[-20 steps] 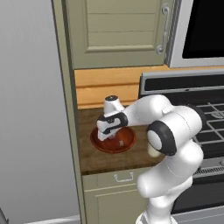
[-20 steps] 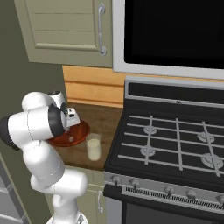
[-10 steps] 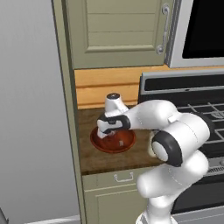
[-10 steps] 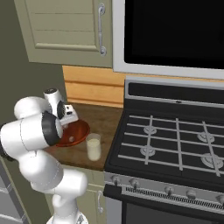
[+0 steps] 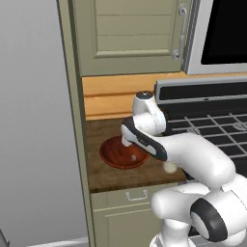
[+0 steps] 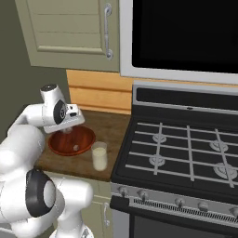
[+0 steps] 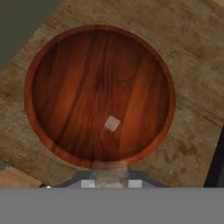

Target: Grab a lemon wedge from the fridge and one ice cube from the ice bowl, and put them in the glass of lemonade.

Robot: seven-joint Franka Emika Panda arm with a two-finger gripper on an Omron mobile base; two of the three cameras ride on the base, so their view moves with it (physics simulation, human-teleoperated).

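The reddish-brown ice bowl (image 7: pixel 65 87) sits on the wooden counter, also seen as the bowl (image 6: pixel 83 137) and the bowl (image 5: pixel 112 155). A single pale ice cube (image 7: pixel 112 124) lies on its floor, off centre; the same cube (image 6: pixel 76 148) shows from the right base. My gripper (image 7: pixel 111 183) hovers above the bowl's near rim, a short way from the cube, and holds another ice cube between its fingers. From the right, the gripper (image 6: pixel 69 131) points down over the bowl. The glass of lemonade (image 6: pixel 99 156) stands just right of the bowl. The fridge (image 5: pixel 34 120) is the grey wall at left. The lemon wedge is out of view.
A gas stove (image 6: pixel 186 148) with black grates fills the counter's right side, with a dark microwave (image 6: pixel 186 32) above it. Beige cabinet doors (image 5: pixel 130 34) hang over the bowl. The wooden counter (image 7: pixel 192 65) is narrow, bounded by the fridge and the stove.
The hand has stayed over the bowl while the arm's elbow and forearm have swung forward and lower. Bowl, cube and glass have not moved.
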